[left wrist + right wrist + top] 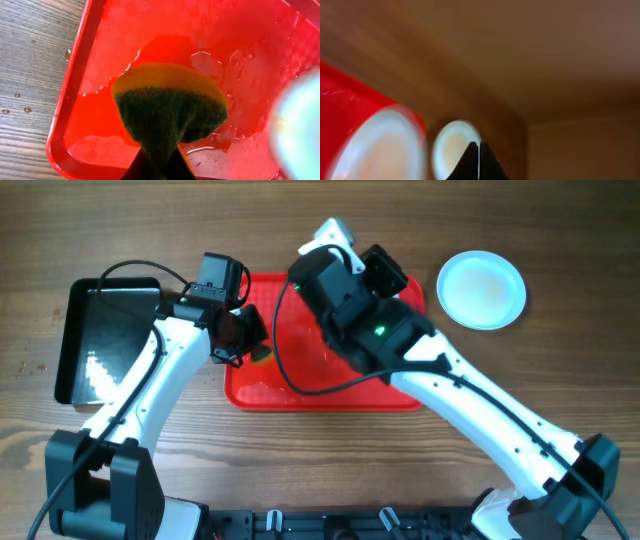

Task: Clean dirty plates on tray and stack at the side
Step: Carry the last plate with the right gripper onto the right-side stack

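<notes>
The red tray (pixel 400 395) lies wet in the middle of the table and fills the left wrist view (pixel 100 30). My left gripper (pixel 157 167) is shut on a yellow-and-green sponge (pixel 170 105) and holds it just above the tray's left end (pixel 250 345). My right gripper (pixel 479 152) is shut and empty, raised over the tray's far side (pixel 332 235). A plate shows as a pale blur at the right of the left wrist view (pixel 300 125). The blurred plate (pixel 375 145) shows against the tray. One plate (pixel 482 288) lies on the table right of the tray.
A glossy black tray (pixel 110 340) lies left of the red tray, with no sponge on it. Water drops dot the wood beside the red tray (pixel 22 107). The right arm (pixel 470 395) crosses over the tray's right half.
</notes>
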Action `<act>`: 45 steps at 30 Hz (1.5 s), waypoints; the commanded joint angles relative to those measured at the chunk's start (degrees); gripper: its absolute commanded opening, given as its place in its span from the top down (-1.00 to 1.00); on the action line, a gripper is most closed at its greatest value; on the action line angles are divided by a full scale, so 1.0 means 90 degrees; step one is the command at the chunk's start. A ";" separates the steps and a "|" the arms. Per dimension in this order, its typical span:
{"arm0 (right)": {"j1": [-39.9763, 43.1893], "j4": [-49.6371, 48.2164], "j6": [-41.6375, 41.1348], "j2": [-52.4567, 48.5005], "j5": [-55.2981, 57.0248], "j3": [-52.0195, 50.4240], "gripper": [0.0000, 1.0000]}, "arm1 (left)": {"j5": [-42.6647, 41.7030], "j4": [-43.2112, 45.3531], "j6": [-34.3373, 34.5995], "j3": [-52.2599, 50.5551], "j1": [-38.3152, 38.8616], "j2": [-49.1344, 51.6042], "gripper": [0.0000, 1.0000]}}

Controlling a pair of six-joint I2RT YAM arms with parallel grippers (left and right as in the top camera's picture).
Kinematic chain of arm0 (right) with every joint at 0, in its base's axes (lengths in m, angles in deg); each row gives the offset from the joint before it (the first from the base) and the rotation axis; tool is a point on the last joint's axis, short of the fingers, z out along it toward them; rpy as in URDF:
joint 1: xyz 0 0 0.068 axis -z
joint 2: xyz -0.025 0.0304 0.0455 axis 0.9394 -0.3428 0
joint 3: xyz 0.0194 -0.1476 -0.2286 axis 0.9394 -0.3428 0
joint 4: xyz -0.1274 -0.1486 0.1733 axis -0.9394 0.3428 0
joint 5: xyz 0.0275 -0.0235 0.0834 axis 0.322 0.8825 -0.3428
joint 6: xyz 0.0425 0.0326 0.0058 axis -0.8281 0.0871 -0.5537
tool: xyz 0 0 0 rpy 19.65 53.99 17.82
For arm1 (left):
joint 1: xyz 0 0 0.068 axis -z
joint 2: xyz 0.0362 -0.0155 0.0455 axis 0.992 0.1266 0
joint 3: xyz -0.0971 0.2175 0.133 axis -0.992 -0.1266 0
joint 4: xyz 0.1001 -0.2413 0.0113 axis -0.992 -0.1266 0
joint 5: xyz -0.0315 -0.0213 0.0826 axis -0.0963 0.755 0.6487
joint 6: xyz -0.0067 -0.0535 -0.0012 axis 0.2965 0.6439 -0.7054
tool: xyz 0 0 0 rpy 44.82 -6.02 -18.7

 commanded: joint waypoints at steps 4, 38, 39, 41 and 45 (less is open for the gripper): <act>-0.0325 -0.0517 0.0515 0.0032 0.1076 0.0061 0.91 | -0.0102 0.0039 0.0017 -0.0046 0.0024 0.0061 0.91; 0.7973 -0.0287 -0.6717 0.1974 -0.7026 -0.6336 0.09 | -0.0100 0.0204 0.0015 -0.0046 0.0024 0.0061 0.88; 0.7973 -0.0330 -0.6715 0.1940 -0.7026 -0.6348 0.16 | -0.0100 0.0211 0.0015 -0.0046 0.0024 0.0061 0.88; 0.7973 -0.0522 -0.6717 0.1809 -0.7031 -0.6453 0.47 | -0.0100 0.0209 0.0015 -0.0046 0.0024 0.0061 0.88; 0.7961 -0.0656 -0.6348 0.1462 -0.7317 -0.6509 0.92 | -0.0100 0.0214 0.0015 -0.0046 0.0024 0.0061 0.87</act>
